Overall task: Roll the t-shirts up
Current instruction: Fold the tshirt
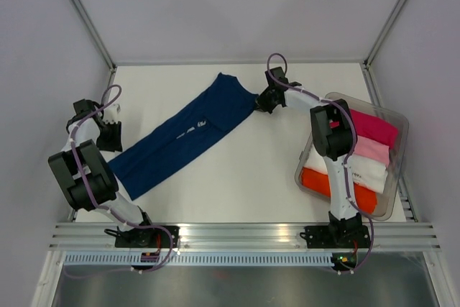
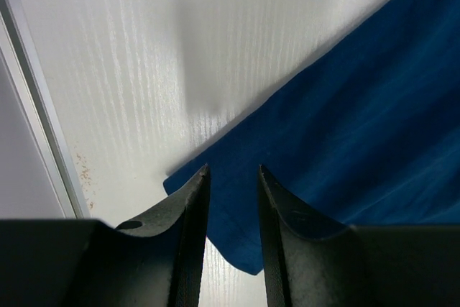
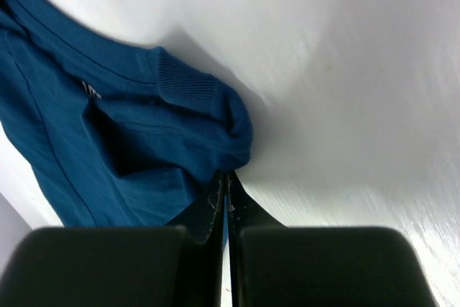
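A navy-blue t-shirt (image 1: 187,134), folded into a long strip with a small white print (image 1: 192,129), lies diagonally across the white table. My right gripper (image 1: 262,100) sits at its far right end. In the right wrist view that gripper (image 3: 226,174) is shut, pinching bunched fabric of the shirt (image 3: 108,141) beside the ribbed collar (image 3: 188,85). My left gripper (image 1: 111,138) hovers at the near left end. Its jaws (image 2: 233,169) stand apart over a corner of the shirt (image 2: 345,127), holding nothing.
A clear plastic bin (image 1: 399,156) at the right holds folded tees: magenta (image 1: 370,126), pale pink (image 1: 370,149), white (image 1: 366,168) and orange-red (image 1: 323,181). Aluminium frame rails (image 1: 90,26) and white walls bound the table. The left rail (image 2: 36,120) runs close to my left gripper.
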`<action>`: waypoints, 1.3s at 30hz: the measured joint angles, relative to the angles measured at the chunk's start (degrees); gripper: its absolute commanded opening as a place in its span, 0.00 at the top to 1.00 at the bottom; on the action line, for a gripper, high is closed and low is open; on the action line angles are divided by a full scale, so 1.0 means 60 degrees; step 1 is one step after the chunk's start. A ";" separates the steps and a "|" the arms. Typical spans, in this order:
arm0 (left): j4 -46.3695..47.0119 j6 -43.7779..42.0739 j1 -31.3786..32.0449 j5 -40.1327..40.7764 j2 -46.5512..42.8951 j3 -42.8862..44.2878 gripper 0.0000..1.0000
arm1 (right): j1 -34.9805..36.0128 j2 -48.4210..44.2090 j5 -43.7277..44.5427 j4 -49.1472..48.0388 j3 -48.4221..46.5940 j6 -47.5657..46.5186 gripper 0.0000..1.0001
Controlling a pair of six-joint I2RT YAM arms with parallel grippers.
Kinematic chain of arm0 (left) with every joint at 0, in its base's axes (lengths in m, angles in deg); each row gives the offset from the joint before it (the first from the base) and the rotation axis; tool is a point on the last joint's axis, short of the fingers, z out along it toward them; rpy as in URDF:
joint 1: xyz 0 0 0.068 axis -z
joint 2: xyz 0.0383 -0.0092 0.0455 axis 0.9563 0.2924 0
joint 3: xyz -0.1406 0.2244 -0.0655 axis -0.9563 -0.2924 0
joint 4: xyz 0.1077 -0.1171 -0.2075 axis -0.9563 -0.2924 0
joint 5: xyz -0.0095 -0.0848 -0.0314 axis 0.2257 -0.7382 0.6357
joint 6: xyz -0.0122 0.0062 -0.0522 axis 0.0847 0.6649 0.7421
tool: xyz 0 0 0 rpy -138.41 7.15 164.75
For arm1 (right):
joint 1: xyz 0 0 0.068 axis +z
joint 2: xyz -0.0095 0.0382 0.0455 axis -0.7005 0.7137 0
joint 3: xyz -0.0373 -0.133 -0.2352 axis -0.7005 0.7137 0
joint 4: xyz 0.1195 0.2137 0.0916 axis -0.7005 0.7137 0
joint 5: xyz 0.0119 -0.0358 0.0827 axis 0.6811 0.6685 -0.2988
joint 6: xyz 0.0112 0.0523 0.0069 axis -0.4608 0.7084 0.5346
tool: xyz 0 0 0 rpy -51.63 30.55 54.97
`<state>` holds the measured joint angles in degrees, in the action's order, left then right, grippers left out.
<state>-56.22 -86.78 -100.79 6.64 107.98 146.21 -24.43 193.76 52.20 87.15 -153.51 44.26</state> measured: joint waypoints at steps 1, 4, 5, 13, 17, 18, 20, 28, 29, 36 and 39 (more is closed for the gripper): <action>-0.0004 -0.0058 0.0000 0.0004 -0.0004 -0.0055 0.62 | -0.0051 0.0058 -0.0025 -0.0036 -0.0076 0.0124 1.00; -0.0015 -0.0237 0.0000 0.0044 -0.0004 -0.0240 0.62 | -0.0226 0.0426 0.0004 0.0000 -0.0696 0.0404 1.00; -0.0015 -0.0280 0.0000 0.0047 -0.0004 -0.0284 0.62 | -0.0295 0.0637 0.0007 0.0015 -0.1056 0.0495 1.00; -0.0015 -0.0397 0.0331 -0.0113 -0.0040 -0.0637 0.62 | -0.0637 0.3100 0.0120 0.0138 -0.5227 0.1523 1.00; -0.0055 -0.0415 0.0998 -0.0233 -0.0153 -0.1166 0.62 | -0.0721 0.3585 0.0237 -0.0018 -0.5694 0.1858 0.85; -0.0095 -0.0412 0.1155 -0.0270 -0.0153 -0.1260 0.62 | -0.0739 0.3661 0.0306 -0.0029 -0.5767 0.1872 0.77; -0.0211 -0.0412 0.1293 -0.0313 -0.0153 -0.1311 0.63 | -0.0758 0.3734 0.0499 0.0022 -0.5872 0.1752 0.63; -0.0233 -0.0401 0.1253 -0.0277 -0.0153 -0.1188 0.63 | -0.0925 0.1508 0.1515 0.0255 -0.3322 -0.0182 0.55; -0.0240 -0.0393 0.1253 -0.0266 -0.0153 -0.1118 0.63 | -0.0914 0.1038 0.1643 0.0328 -0.2834 -0.0397 0.55; -0.0211 -0.0146 0.1111 0.0095 -0.0204 -0.0525 0.63 | 0.1122 -0.3515 0.1483 -0.1093 0.1843 -0.2885 0.57; -0.0259 -0.0011 0.0936 0.0124 -0.0357 -0.0408 0.63 | 0.3220 -0.3741 0.0841 -0.1872 0.2269 -0.4765 0.56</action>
<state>-57.77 -86.84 -95.17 7.39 105.83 143.77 -5.11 171.32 57.25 75.91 -139.89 15.67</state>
